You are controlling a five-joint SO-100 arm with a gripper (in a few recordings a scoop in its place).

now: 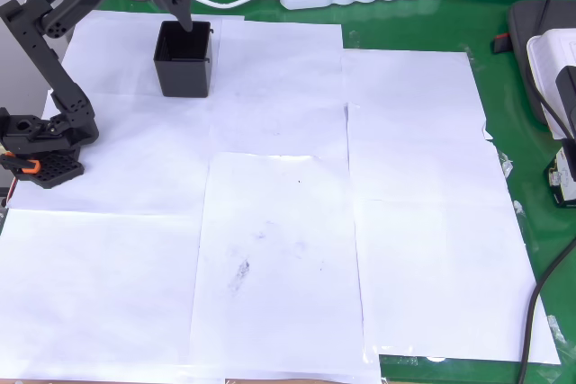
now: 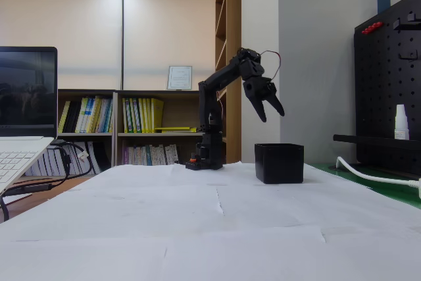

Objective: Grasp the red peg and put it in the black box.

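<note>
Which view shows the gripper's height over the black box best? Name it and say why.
The fixed view: it looks side-on, so the gripper hangs open with clear air between its fingertips and the black box. In the overhead view the gripper overlaps the black box's rim, so the height is lost.

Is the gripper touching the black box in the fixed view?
No, the gripper hangs open above the black box, with clear wall showing between them.

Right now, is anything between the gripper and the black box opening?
Nothing visible. The gripper hangs open above the black box, with clear air over the rim in the fixed view. I can't see the red peg, so whether it's inside is unclear.
</note>
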